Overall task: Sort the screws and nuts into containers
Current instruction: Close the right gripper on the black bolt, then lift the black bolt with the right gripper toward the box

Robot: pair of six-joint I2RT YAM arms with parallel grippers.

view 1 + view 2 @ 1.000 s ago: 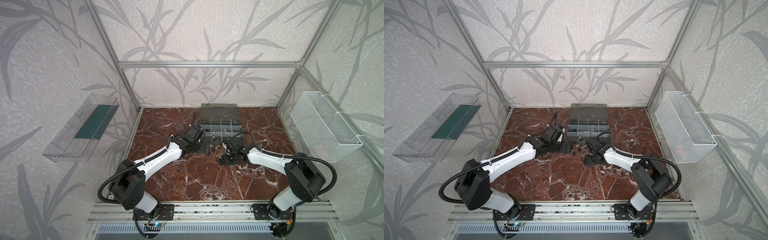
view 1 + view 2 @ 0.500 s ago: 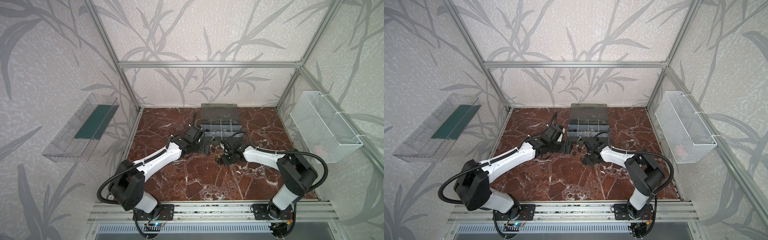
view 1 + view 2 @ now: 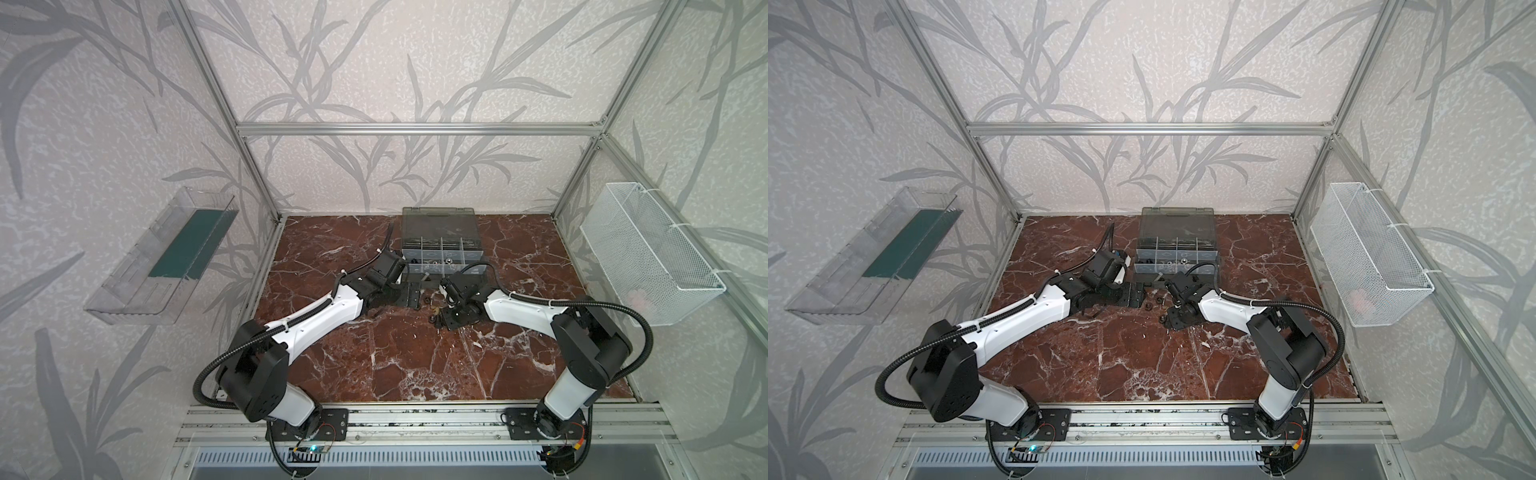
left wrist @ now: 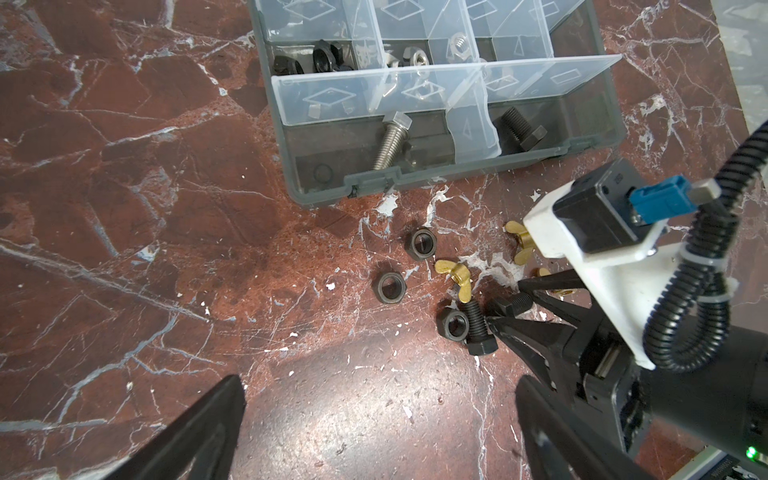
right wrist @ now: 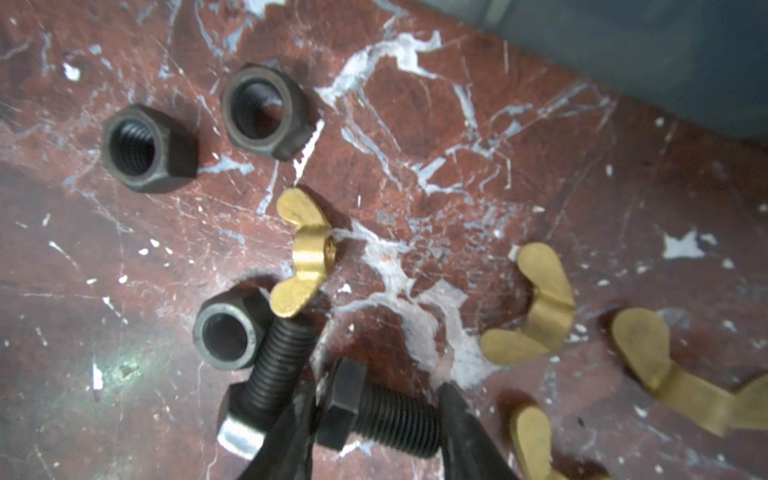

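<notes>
The right claw (image 5: 376, 399) pinches a short black hex-headed steel bolt (image 5: 390, 419) end to end, so it should lift straight and slowly lest the bolt pivot free.

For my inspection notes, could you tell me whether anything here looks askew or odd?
Yes: in the front row of the organiser case, the short clear divider between the silver screw and a black screw appears to lean sideways, its lower edge curved, not seated upright. The right hand pinches a loose black screw end to end.
</notes>
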